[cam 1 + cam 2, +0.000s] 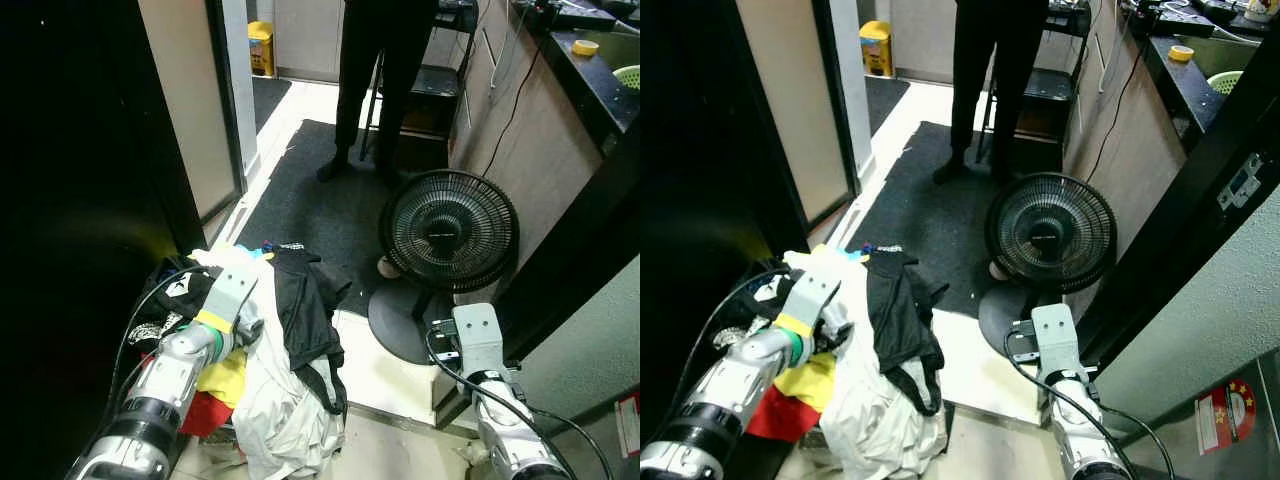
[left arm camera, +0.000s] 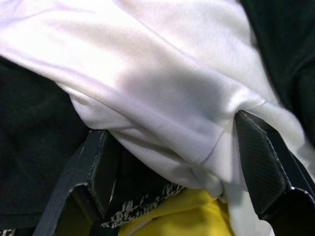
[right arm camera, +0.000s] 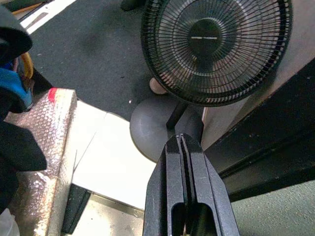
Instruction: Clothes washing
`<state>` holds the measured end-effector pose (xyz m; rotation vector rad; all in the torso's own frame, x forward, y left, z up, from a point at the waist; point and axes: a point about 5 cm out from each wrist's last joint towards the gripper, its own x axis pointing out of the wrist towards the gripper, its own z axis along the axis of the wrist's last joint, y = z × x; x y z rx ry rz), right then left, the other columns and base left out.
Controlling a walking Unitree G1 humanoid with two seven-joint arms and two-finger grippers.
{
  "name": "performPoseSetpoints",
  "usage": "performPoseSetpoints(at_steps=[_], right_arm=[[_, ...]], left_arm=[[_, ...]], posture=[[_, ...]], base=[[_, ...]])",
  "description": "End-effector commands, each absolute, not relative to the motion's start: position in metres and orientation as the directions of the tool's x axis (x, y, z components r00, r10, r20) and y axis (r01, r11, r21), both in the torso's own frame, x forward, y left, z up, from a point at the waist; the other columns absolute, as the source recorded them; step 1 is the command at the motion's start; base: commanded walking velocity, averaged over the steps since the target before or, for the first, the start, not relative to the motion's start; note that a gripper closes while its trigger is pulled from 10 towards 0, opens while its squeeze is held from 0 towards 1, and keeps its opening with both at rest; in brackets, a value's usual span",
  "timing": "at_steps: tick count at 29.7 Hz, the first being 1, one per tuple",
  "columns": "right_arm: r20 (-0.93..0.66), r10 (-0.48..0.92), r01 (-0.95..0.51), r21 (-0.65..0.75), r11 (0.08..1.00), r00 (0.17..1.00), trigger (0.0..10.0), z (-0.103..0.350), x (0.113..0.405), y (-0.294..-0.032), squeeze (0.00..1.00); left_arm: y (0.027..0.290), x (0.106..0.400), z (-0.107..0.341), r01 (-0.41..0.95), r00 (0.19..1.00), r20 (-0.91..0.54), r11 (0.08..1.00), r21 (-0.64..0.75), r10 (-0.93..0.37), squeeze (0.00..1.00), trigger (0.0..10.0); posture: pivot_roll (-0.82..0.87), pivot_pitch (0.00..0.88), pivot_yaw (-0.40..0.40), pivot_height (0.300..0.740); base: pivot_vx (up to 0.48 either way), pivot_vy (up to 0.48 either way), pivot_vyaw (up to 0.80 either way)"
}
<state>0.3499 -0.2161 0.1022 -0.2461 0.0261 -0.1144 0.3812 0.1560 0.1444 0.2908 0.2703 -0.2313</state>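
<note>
While its fingers are straddling the white garment, the left tool is spreading open; the right tool, pressed closed, is hanging at four o'clock.

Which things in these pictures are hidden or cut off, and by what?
- Person: left eye view, upper body cut off by the top edge.
- Left claw: wrist view, rear cut off by the bottom edge.
- Laundry pile: eye views, base cut off by the bottom edge.
- Fan: pole partly behind the right arm.
</note>
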Motion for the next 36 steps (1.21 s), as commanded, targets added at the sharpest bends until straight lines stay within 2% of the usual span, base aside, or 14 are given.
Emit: performPoseSetpoints(at_steps=[1,2,3,5,14,17,19,20,21,23,24,31,32,36], right_arm=[[-0.009,-0.15,0.145,-0.221,0.964,0.989,10.0,0.099,0.346,-0.223,0.0],[-0.009,-0.15,0.145,-0.221,0.964,0.989,10.0,0.099,0.346,-0.223,0.0],[0.008,-0.154,0.152,-0.215,0.965,0.988,10.0,0.104,0.348,-0.224,0.3],[0.036,-0.142,0.146,-0.182,0.972,0.989,10.0,0.111,0.351,-0.225,1.0],[0.067,-0.141,0.151,-0.179,0.972,0.988,10.0,0.118,0.354,-0.226,1.0],[0.083,-0.143,0.155,-0.17,0.973,0.986,10.0,0.122,0.355,-0.226,1.0],[0.097,-0.144,0.159,-0.174,0.972,0.985,10.0,0.126,0.357,-0.224,1.0],[0.106,-0.144,0.162,-0.178,0.971,0.984,10.0,0.129,0.358,-0.223,0.78],[0.119,-0.14,0.16,-0.175,0.972,0.983,10.0,0.132,0.36,-0.221,0.0],[0.13,-0.134,0.155,-0.169,0.973,0.982,10.0,0.134,0.361,-0.218,0.0],[0.149,-0.116,0.138,-0.154,0.978,0.982,10.0,0.138,0.362,-0.211,0.0],[0.189,0.001,0.02,-0.107,0.994,0.982,10.0,0.143,0.364,-0.174,0.0],[0.188,0.027,-0.007,-0.107,0.994,0.982,10.0,0.142,0.363,-0.167,0.0],[0.159,0.131,-0.116,-0.101,0.988,0.978,10.0,0.132,0.358,-0.14,0.0]], left_arm=[[0.158,0.38,0.141,0.242,0.941,-0.295,0.941,0.237,-0.168,0.0,4.6],[0.158,0.38,0.141,0.242,0.941,-0.295,0.941,0.237,-0.168,0.0,4.6],[0.157,0.38,0.143,0.242,0.943,-0.284,0.94,0.239,-0.171,0.0,0.0],[0.154,0.38,0.146,0.258,0.945,-0.262,0.936,0.24,-0.194,0.0,0.0],[0.153,0.38,0.152,0.258,0.951,-0.231,0.937,0.234,-0.204,0.0,3.0],[0.153,0.381,0.159,0.242,0.961,-0.194,0.94,0.241,-0.198,0.0,10.0],[0.154,0.382,0.164,0.222,0.968,-0.168,0.943,0.247,-0.184,0.0,10.0],[0.156,0.383,0.168,0.209,0.973,-0.15,0.945,0.251,-0.175,0.0,10.0],[0.16,0.383,0.17,0.176,0.98,-0.137,0.953,0.247,-0.145,0.0,10.0],[0.164,0.384,0.17,0.145,0.985,-0.132,0.96,0.239,-0.116,0.0,10.0],[0.17,0.381,0.165,0.129,0.986,-0.137,0.962,0.24,-0.098,1.0,10.0],[0.185,0.368,0.151,0.095,0.984,-0.169,0.969,0.227,-0.057,1.0,10.0],[0.186,0.366,0.15,0.094,0.984,-0.167,0.97,0.226,-0.056,0.36,10.0],[0.192,0.36,0.145,0.057,0.984,-0.175,0.976,0.212,-0.019,0.0,10.0]], posture=[[-0.06,0.227,0.08,0.74],[-0.06,0.227,0.08,0.74],[-0.07,0.221,0.079,0.74],[-0.06,0.21,0.078,0.74],[-0.06,0.197,0.074,0.74],[-0.06,0.188,0.069,0.74],[-0.06,0.188,0.069,0.74],[-0.06,0.188,0.069,0.74],[-0.05,0.181,0.069,0.74],[-0.05,0.178,0.068,0.74],[-0.06,0.173,0.068,0.74],[-0.04,0.172,0.053,0.74],[-0.04,0.172,0.052,0.74],[-0.02,0.173,0.037,0.74]], base=[[0.0,0.0,0.0],[0.0,0.0,0.0],[0.0,0.0,0.0],[0.0,0.0,0.0],[0.0,0.0,0.0],[0.0,0.0,0.0],[0.0,0.0,0.0],[0.0,0.0,0.0],[0.0,0.0,0.0],[0.0,0.0,0.0],[0.0,0.0,0.0],[0.0,0.0,0.0],[0.0,0.0,0.0],[0.0,0.0,0.0]])
